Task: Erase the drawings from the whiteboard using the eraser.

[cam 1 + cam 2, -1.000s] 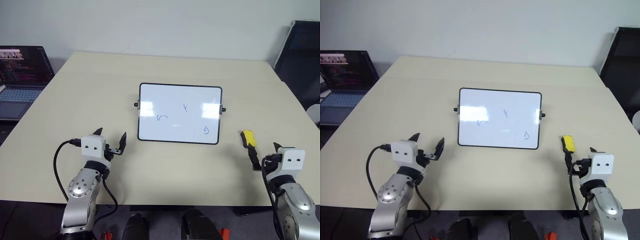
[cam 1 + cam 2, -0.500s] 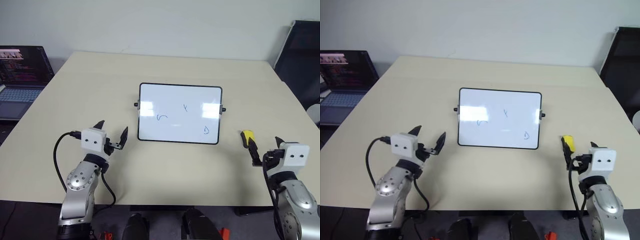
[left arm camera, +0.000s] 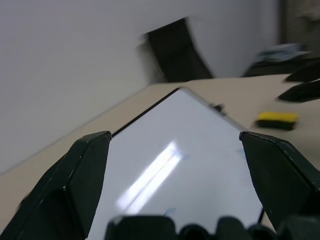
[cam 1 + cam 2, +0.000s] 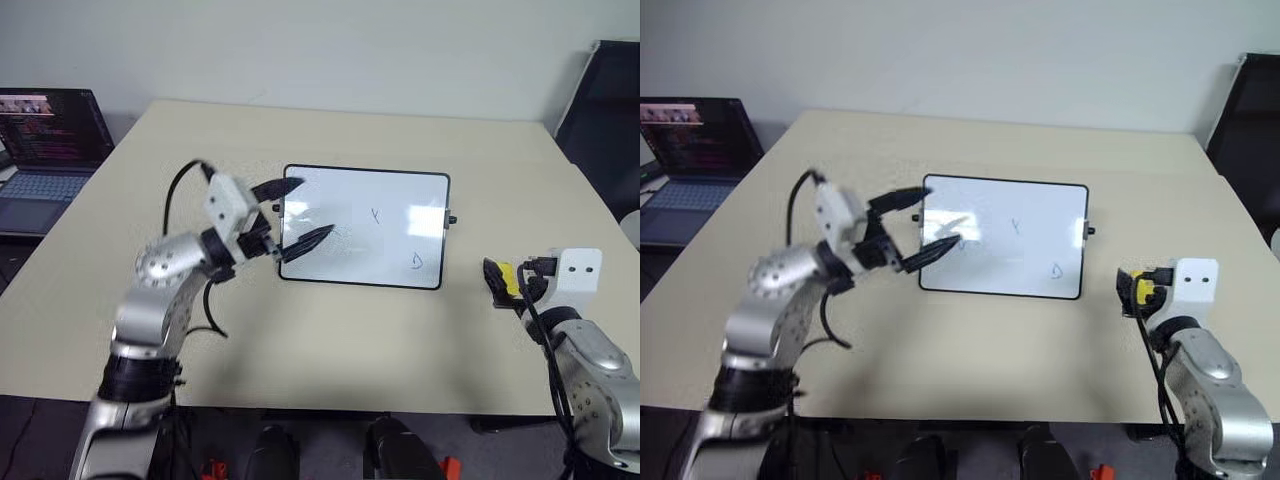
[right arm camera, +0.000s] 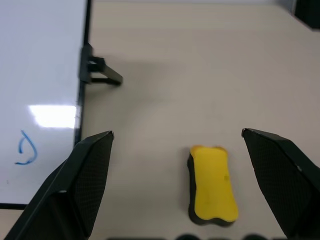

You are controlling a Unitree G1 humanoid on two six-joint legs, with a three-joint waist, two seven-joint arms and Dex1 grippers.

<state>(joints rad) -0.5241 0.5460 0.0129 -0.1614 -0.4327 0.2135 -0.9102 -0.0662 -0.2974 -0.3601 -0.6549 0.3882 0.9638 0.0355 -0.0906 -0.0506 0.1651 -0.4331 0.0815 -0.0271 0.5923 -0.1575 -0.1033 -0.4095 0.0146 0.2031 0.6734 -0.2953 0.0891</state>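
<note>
Whiteboard (image 4: 365, 228) lies at table (image 4: 200, 140) centre. Eraser (image 4: 504, 278) on the table at the board's 4 o'clock, apart from it. Laptop (image 4: 45, 145) at the board's 9 o'clock, beyond the table edge.

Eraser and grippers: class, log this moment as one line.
eraser: on table, untouched | right gripper: open near it | left gripper: open over whiteboard | drawings: unerased

A beige rectangular table (image 4: 330, 330) carries two things. The whiteboard (image 4: 400, 195), black-framed with small knobs on its short sides, sits tilted near the tabletop's middle. The yellow eraser (image 5: 213, 182), with its black part underneath, rests directly on the bare surface at about four o'clock from the board, apart from its frame.
</note>
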